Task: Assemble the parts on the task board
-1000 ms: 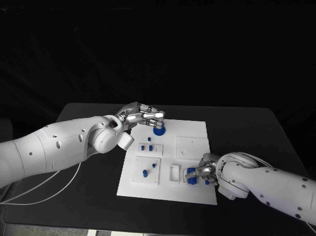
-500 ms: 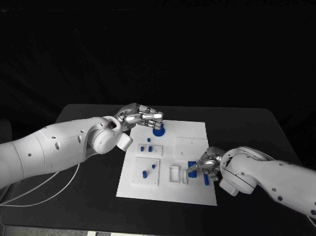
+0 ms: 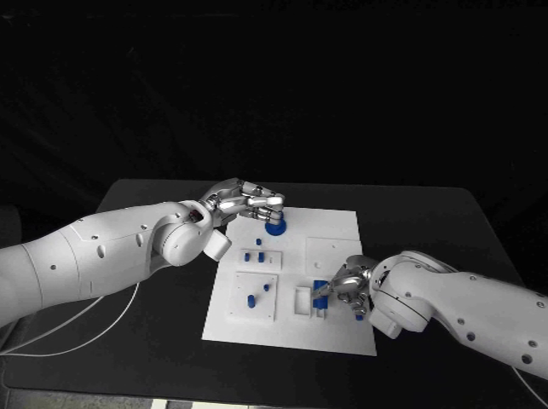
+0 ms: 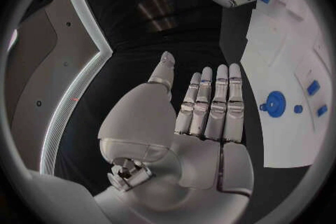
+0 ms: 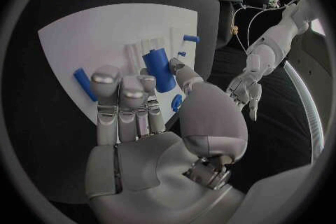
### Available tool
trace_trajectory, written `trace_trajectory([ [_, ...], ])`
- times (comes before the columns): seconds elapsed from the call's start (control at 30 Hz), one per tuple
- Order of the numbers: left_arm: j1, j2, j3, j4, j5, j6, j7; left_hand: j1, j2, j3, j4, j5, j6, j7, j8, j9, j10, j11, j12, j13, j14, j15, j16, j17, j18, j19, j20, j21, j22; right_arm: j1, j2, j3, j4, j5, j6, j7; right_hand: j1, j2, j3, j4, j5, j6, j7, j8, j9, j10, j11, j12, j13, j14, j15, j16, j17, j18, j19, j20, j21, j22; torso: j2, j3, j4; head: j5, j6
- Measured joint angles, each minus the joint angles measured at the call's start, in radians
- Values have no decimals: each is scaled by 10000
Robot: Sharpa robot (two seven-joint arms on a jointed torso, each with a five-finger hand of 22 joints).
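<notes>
table [image 3: 421, 213]: black, carrying the white task board [image 3: 335, 234], which lies between the two hands.
left hand [image 3: 247, 201]: hovers at the board's far left corner, holding nothing; in its own wrist view the fingers [image 4: 210, 106] lie straight and close together with the thumb set apart. The blue round part [image 3: 275, 227] sits just beside and under its fingertips.
right hand [image 3: 348, 292]: over the near half of the board, pinching a blue cylinder [image 5: 159, 70] between thumb and fingers. The cylinder hangs just beyond the fingertips, above the white slot block [image 3: 303, 301].
handling, blue cylinder: it looks like a small rigid plastic piece, probably light and smooth, so likely to slip or turn in a loose pinch. My judgement is to grip it across its middle, leaving the lower end free to enter a seat.
other parts: a slim blue peg [image 5: 82, 83] lies on the board beside the right hand's fingers; small blue pegs [image 3: 259, 253] stand between the two hands.
change, right hand: against the picture one second back, it has slid with the cylinder toward the left hand and now sits nearer the slot block.
change, left hand: stays where it was, the round part unmoved.
</notes>
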Motion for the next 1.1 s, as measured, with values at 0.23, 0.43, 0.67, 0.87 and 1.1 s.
trace_trajectory([
  [0.23, 0, 19, -1, -1, -1, 11, -22, 0, 0, 0, 0, 0, 0, 0, 0, 0, 0, 0, 0, 0, 0, 0, 0, 0, -1, 0, 0, 0, 0, 14, 249, -113, -215, 27, 454, -6, -107, 157, -466, 168, -38, 0, 0, 1, 1, 1, 1, -8, -1, -1, 1, 0, 125, 0, 0, 0, 0, -1, 1, -1, 11, 21, -13],
  [0.43, 0, 24, -1, -2, -2, 21, -38, 0, 0, 0, 0, 0, 0, 0, 0, 0, 0, 0, 0, 0, 0, 0, 0, 0, 0, 0, 0, 0, 0, 16, 440, -169, -412, -51, 715, -10, -107, 157, -549, 249, -38, -1, 1, 2, 0, 1, 2, -8, -1, -1, 1, 5, 160, 0, 0, 0, 37, -1, 1, 1, 5, 48, -21],
  [0.67, 0, 30, -1, -4, -4, 33, -53, 0, 0, 0, 0, 0, 0, 0, 0, 0, 0, 0, 0, 0, 0, 0, 0, 0, 0, 0, 0, 0, 1, 19, 741, -200, -687, -188, 845, -12, -107, 157, -715, 360, -39, 47, -47, 2, 6, 39, -32, -8, -1, -1, 1, 38, 191, 0, 0, 0, 37, -2, 3, 4, 10, 67, -23],
  [0.87, 0, 34, -1, -4, -5, 44, -64, 0, 0, -29, 29, 0, 0, 0, 0, 0, 0, 0, 0, 0, 0, 0, 0, 0, 0, 0, 0, 0, 1, 24, 905, -218, -868, -271, 867, -12, -108, 157, -754, 403, -39, 50, -50, 3, 9, 54, -16, -8, -12, -2, 2, 38, 201, 0, 0, 0, 37, -3, 6, 4, 9, 91, -32],
  [1.1, 0, 44, -1, -7, -7, 56, -74, 0, 0, -29, 28, 0, 0, 0, 0, 0, 0, 0, 0, 0, 0, 0, 0, 0, 1, 0, 0, 0, 1, 31, 1054, -238, -1053, -332, 912, -3, -108, 156, -827, 642, -177, 50, -50, 3, 9, 55, -14, -50, -78, -3, 3, 38, 200, -1, 0, 0, 37, -3, 6, 4, 4, 114, -35],
])
